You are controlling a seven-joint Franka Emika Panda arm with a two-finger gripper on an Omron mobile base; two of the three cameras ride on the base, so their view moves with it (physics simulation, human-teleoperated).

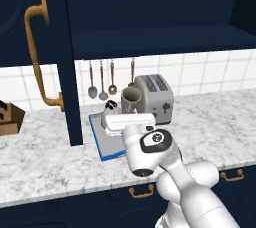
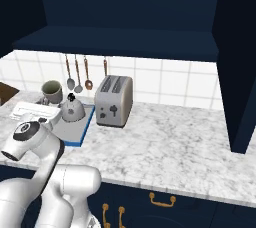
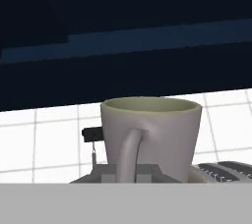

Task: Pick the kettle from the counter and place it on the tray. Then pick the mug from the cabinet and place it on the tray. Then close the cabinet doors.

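My gripper (image 3: 128,175) is shut on the handle of the pale grey-green mug (image 3: 151,134), which stays upright. The mug (image 1: 131,99) hangs high in the air, on my side of the kettle. The small pale kettle (image 2: 73,108) with its black knob stands on the tray (image 2: 75,128); in the left base view my hand hides most of the kettle (image 1: 110,106). The navy cabinet (image 1: 160,39) above is open. Its left door (image 1: 65,72) and its right door (image 2: 242,67) both swing outward.
A silver toaster (image 1: 156,98) stands on the marble counter (image 1: 215,122) right of the tray. Spoons (image 1: 102,79) hang on the tiled wall behind. A wooden knife block (image 1: 10,118) sits at the far left. The left door's brass handle (image 1: 36,47) juts out.
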